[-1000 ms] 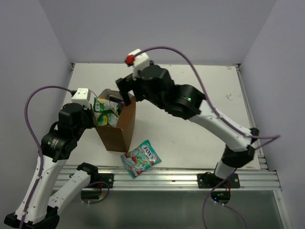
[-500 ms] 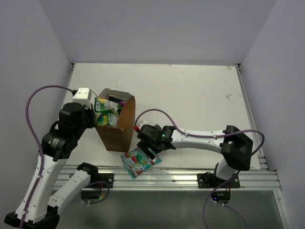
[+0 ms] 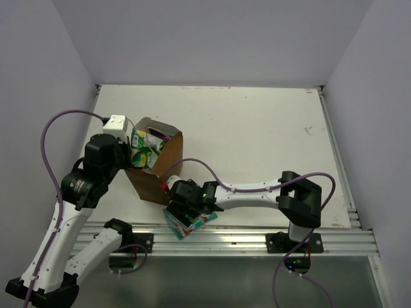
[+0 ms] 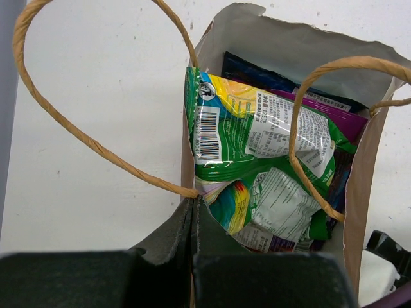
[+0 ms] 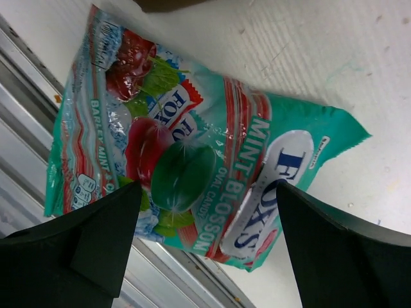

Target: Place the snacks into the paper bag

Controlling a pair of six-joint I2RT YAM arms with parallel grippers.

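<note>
The brown paper bag (image 3: 156,177) stands at the left of the table, tilted a little. My left gripper (image 3: 133,160) is shut on its near rim, fingertips pinching the paper where a string handle joins, as the left wrist view shows (image 4: 194,206). Inside the bag (image 4: 359,192) lie a green packet (image 4: 257,135), a purple one (image 4: 340,119) and a dark blue one (image 4: 257,74). A teal-pink sweet packet (image 5: 192,147) lies flat at the table's front edge, just right of the bag. My right gripper (image 5: 209,189) is open, just above it, one finger on each side; it also shows in the top view (image 3: 190,213).
The metal rail (image 5: 38,160) runs along the table's front edge right beside the teal packet (image 3: 176,227). The bag's string handles (image 4: 77,128) loop up towards the left wrist camera. The right arm (image 3: 257,191) stretches low across the front of the table.
My right arm swung from above the bag down to the teal-pink packet at the front edge. The bag, held by my left gripper, tilted and shifted slightly.
</note>
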